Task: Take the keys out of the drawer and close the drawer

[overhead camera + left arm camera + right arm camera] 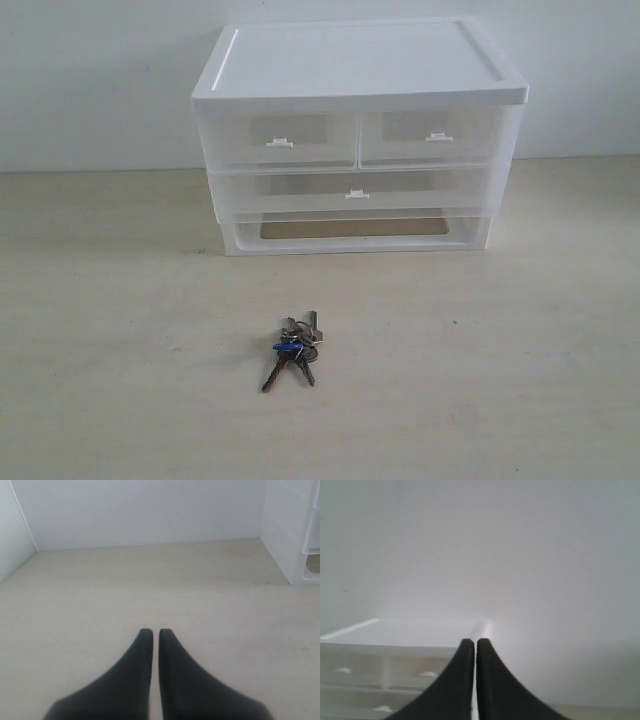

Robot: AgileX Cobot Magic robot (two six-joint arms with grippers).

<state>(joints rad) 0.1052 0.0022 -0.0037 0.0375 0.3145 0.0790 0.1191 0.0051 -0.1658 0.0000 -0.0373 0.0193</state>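
Observation:
The keys, a dark bunch on a ring with one blue head, lie on the table in front of the cabinet in the exterior view. The full-width translucent drawer with its centre tab handle sits pushed in, flush with the cabinet front. No arm shows in the exterior view. My left gripper is shut above bare table, the cabinet's side off to one side. Level with the cabinet's top, my right gripper is shut with nothing in it.
The white cabinet stands at the back against a white wall. Above the full-width drawer are two half-width drawers. Below it is a frame-like slot without a handle. The pale wooden table stretches around the keys.

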